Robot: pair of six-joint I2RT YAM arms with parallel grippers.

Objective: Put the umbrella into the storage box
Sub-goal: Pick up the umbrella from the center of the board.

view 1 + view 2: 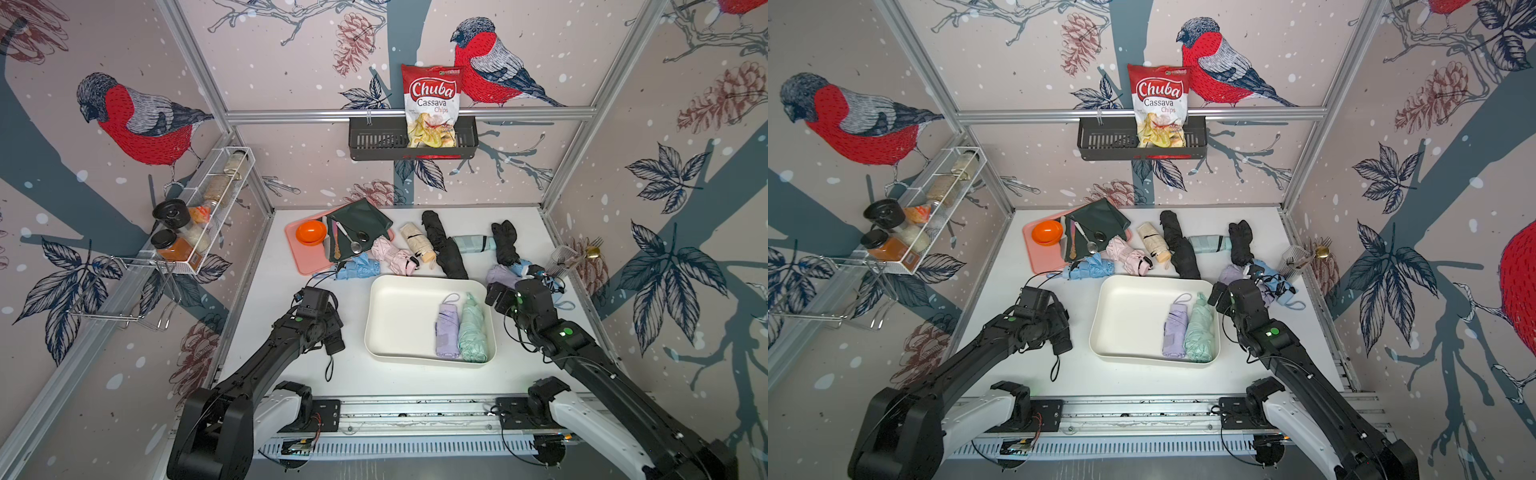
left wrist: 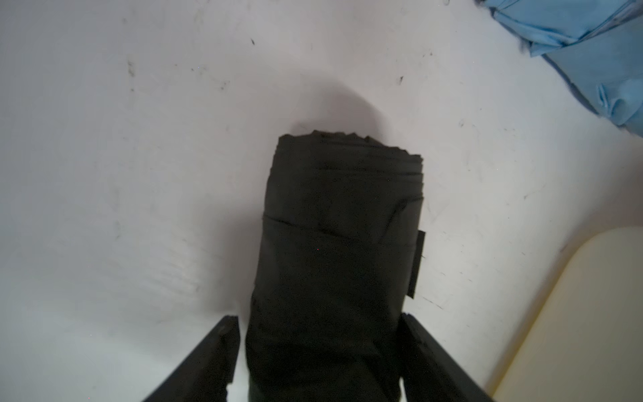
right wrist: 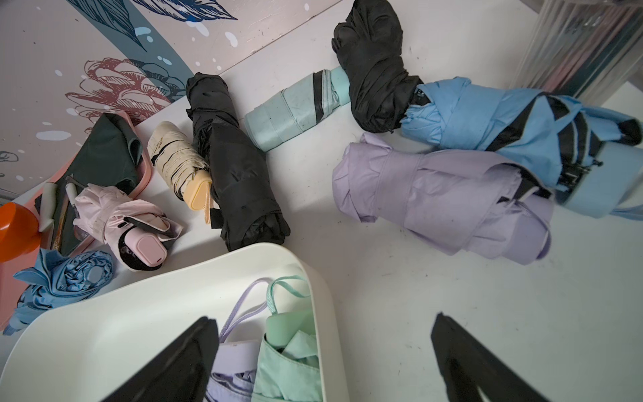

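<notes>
A black folded umbrella (image 2: 341, 243) lies on the white table left of the storage box (image 1: 428, 281). My left gripper (image 2: 319, 316) is open astride it, one finger (image 2: 422, 348) touching the fabric and the other a sliver off. In both top views that gripper (image 1: 332, 332) covers most of the umbrella; its strap (image 1: 329, 368) trails toward me. The off-white box (image 1: 1154, 280) holds a lilac umbrella (image 1: 448, 330) and a mint umbrella (image 1: 473, 332). My right gripper (image 3: 323, 318) hangs open and empty over the box's far right corner (image 3: 323, 306).
Several folded umbrellas lie behind the box, among them a long black one (image 1: 446, 249) and a lilac one (image 3: 442, 198). A pink tray (image 1: 299, 257) with an orange bowl (image 1: 311, 232) sits far left. A clear cutlery holder (image 1: 561, 257) stands at the right wall.
</notes>
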